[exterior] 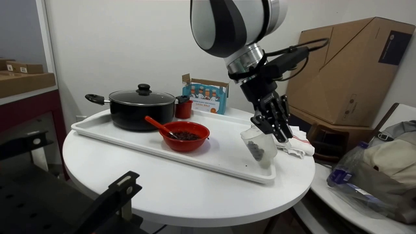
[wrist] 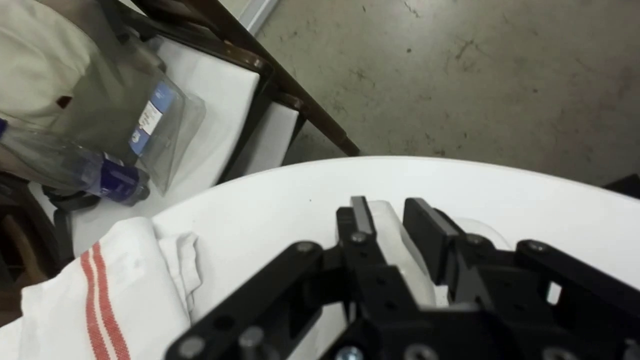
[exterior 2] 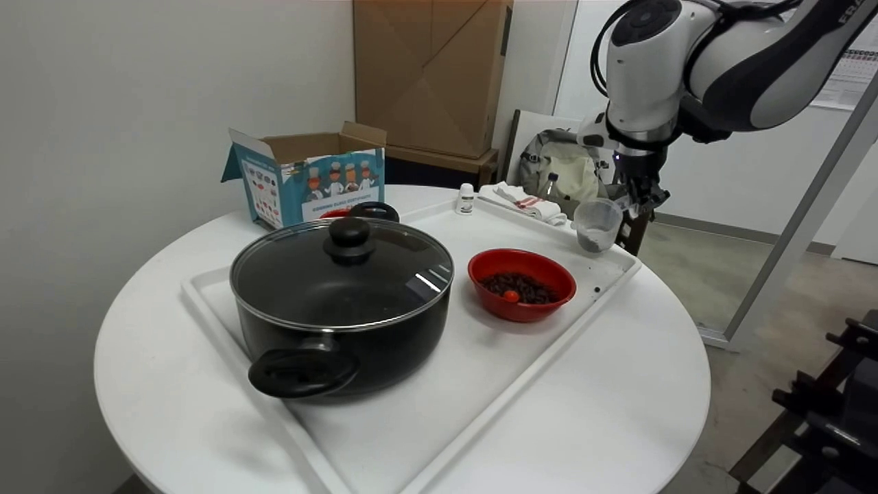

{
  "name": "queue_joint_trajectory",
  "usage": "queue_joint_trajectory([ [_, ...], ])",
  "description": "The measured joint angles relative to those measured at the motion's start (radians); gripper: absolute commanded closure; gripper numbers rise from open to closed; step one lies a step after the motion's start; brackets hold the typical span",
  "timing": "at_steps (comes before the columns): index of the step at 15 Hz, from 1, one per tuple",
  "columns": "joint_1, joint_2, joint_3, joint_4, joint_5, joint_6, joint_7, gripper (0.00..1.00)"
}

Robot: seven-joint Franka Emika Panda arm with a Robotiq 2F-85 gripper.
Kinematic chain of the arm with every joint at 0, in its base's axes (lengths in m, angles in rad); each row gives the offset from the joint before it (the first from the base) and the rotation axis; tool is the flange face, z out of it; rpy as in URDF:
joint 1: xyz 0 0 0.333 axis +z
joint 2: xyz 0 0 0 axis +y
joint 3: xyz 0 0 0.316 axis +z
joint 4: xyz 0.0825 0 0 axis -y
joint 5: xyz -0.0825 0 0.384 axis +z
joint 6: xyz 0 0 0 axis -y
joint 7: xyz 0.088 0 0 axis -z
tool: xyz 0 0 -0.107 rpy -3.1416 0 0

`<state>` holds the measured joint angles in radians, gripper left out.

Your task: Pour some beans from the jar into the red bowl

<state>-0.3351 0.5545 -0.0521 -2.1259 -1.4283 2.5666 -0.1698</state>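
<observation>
Dimly, pebbly beans (exterior: 255,151) show through the tilted jar (exterior: 267,143) (cloudy, round-mouthed).

I can count one gripper (wrist: 389,214), one round table (exterior: 182,195), one tray (exterior: 227,143), one pot (exterior: 141,117), one red bowl (exterior: 184,146), one jar (exterior: 266,143), one red cup (exterior: 183,110), one utensil (exterior: 157,124), one towel (exterior: 298,145), one blue box (exterior: 203,97) and one white bottle (exterior 2: 466,201). The beans (exterior 2: 518,285) are too many to count.

Red bowl (exterior: 184,147), black pot (exterior: 140,116), white towel (wrist: 127,295) with red stripes
</observation>
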Motion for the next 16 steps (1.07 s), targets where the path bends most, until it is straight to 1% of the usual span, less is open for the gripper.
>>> queue_joint_trajectory([
  [4,-0.06,0.042,-0.004,0.019,0.193,0.206,-0.097,0.88],
  [7,-0.107,0.077,0.016,0.018,0.391,0.332,-0.221,0.88],
  [8,-0.141,0.091,0.05,0.018,0.459,0.348,-0.273,0.88],
  [10,-0.226,0.12,0.144,0.018,0.605,0.349,-0.386,0.88],
  [12,-0.283,0.143,0.208,0.02,0.762,0.346,-0.51,0.88],
  [14,-0.322,0.156,0.256,0.026,0.9,0.326,-0.612,0.88],
  [16,-0.336,0.161,0.282,0.04,1.02,0.28,-0.693,0.87],
])
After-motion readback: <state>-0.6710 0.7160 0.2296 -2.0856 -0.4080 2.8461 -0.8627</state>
